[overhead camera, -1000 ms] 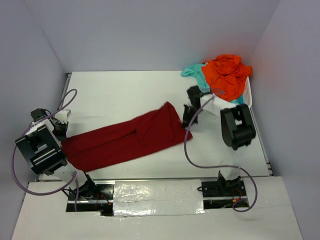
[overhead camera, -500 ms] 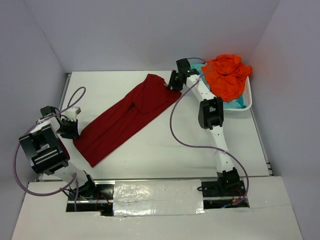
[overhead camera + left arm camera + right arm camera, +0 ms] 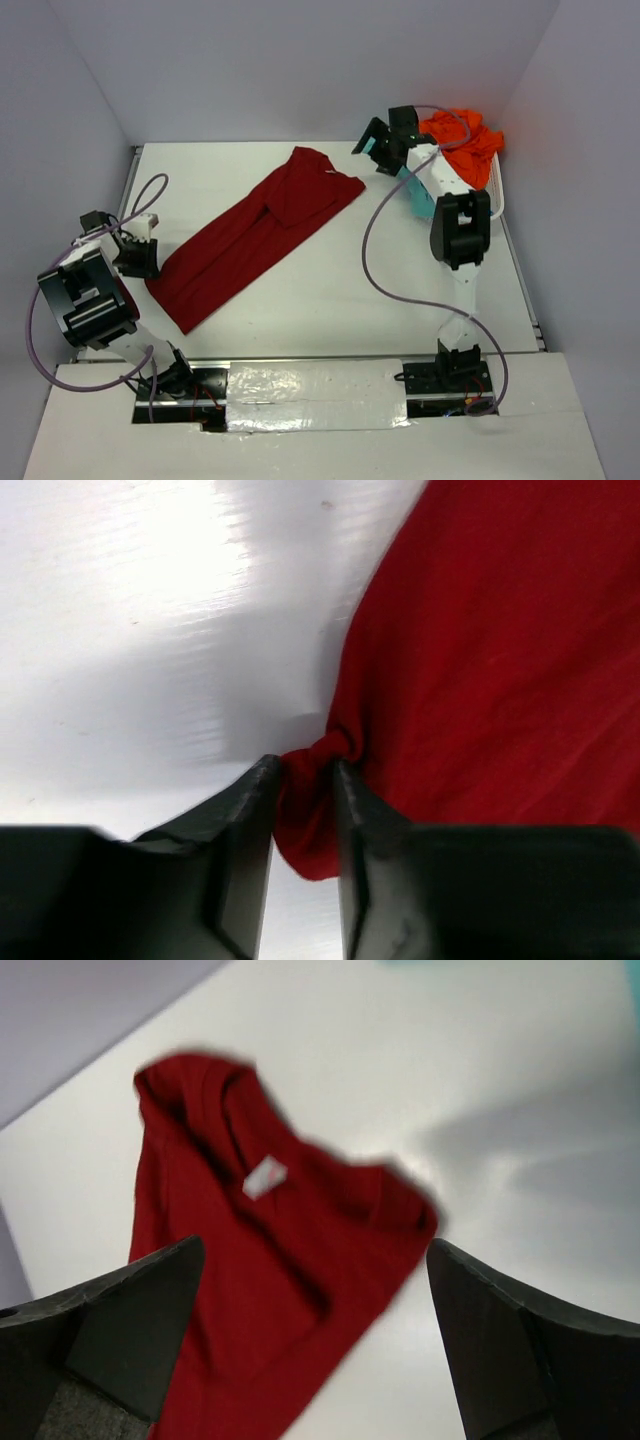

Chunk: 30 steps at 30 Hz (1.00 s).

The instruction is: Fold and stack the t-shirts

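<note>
A dark red t-shirt [image 3: 250, 240] lies folded in a long strip, slanting from the far middle of the table to the near left. My left gripper [image 3: 143, 258] sits at its near-left edge. In the left wrist view its jaws [image 3: 303, 765] stand slightly apart, with a bunched corner of the red shirt [image 3: 480, 660] loose between them. My right gripper [image 3: 377, 149] hangs wide open above the table, just right of the collar end, holding nothing. The right wrist view looks down on the red shirt [image 3: 250, 1260] between the spread fingers. An orange t-shirt [image 3: 462, 145] and a mint-aqua one [image 3: 412, 188] lie at the far right.
A white mesh basket [image 3: 497, 195] at the far right holds the orange shirt, and the aqua cloth spills over its left side. Grey walls close in the table on three sides. Purple cables loop from both arms.
The right gripper swung the shirt's collar end to the far side, let go and rose to the right, opening wide. The left gripper's jaws parted on the near-left corner.
</note>
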### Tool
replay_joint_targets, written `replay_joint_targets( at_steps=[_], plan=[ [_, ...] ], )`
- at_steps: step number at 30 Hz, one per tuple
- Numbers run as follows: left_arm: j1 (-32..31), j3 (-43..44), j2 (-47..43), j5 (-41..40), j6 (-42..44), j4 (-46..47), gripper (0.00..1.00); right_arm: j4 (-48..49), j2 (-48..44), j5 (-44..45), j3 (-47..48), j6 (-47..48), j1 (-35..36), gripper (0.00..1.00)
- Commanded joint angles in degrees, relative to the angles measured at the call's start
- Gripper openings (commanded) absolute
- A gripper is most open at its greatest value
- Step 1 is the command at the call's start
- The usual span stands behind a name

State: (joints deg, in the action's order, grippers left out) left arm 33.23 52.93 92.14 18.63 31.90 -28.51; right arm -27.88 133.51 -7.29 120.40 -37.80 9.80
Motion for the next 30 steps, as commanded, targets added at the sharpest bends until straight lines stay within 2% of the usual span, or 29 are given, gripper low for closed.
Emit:
replay_joint_targets(
  at_steps=[1, 2, 5, 7, 8, 10, 14, 15, 18, 22, 24, 25, 28, 30],
  plan=[
    [0.9, 2.7, -2.1, -2.1, -3.3, -0.7, 0.45, 4.0, -9.8, -1.5, -13.3, -4.9, 2.9, 1.00],
    [1.0, 4.2, -2.2, -1.9, -3.9, -1.0, 0.50, 3.9, -9.5, -3.6, -16.0, -5.8, 3.1, 1.00],
    [1.6, 7.5, -2.5, -2.7, -6.3, -2.1, 0.57, 0.8, -7.0, -4.8, -16.2, -9.1, 4.0, 0.99],
    [2.1, 9.7, -2.7, -3.3, -7.9, -2.6, 0.60, 2.2, -5.0, -5.6, -16.7, -12.2, 4.9, 0.95],
    [2.1, 10.3, -2.7, -3.6, -8.3, -3.1, 0.60, 2.2, -4.3, -5.9, -16.4, -13.7, 5.0, 0.85],
    [2.3, 11.9, -2.5, -4.0, -9.5, -3.5, 0.60, 2.5, -2.5, -6.6, -16.5, -16.8, 4.7, 0.78],
    [2.3, 13.6, -2.7, -3.2, -10.4, -4.8, 0.60, 5.7, -4.2, -4.3, -22.5, -29.8, 2.5, 0.75],
    [2.2, 13.8, -2.8, -3.2, -10.8, -5.1, 0.60, 6.0, -5.0, -0.8, -23.3, -31.0, 2.4, 0.75],
    [2.2, 14.8, -2.9, -3.0, -11.9, -5.8, 0.61, 3.0, -5.4, 1.4, -22.0, -33.0, 2.3, 0.73],
    [2.2, 15.8, -3.2, -3.4, -13.1, -5.6, 0.61, -1.0, 0.0, -1.0, -17.2, -33.8, 2.9, 0.68],
    [2.2, 17.0, -2.8, -3.5, -13.2, -5.9, 0.61, 0.8, 2.5, -3.7, -17.4, -35.7, 2.9, 0.55],
    [2.2, 17.6, -2.6, -3.8, -13.3, -6.2, 0.61, 1.9, 3.2, -6.5, -18.4, -36.9, 2.9, 0.29],
    [2.2, 19.1, -1.8, -3.8, -12.9, -7.3, 0.61, 5.2, 4.6, -5.5, -15.0, -37.4, 2.9, 0.01],
    [2.3, 18.9, -1.9, -3.5, -12.5, -7.5, 0.61, 2.5, 9.7, -6.5, -8.2, -37.0, 2.4, 0.00]
  ],
)
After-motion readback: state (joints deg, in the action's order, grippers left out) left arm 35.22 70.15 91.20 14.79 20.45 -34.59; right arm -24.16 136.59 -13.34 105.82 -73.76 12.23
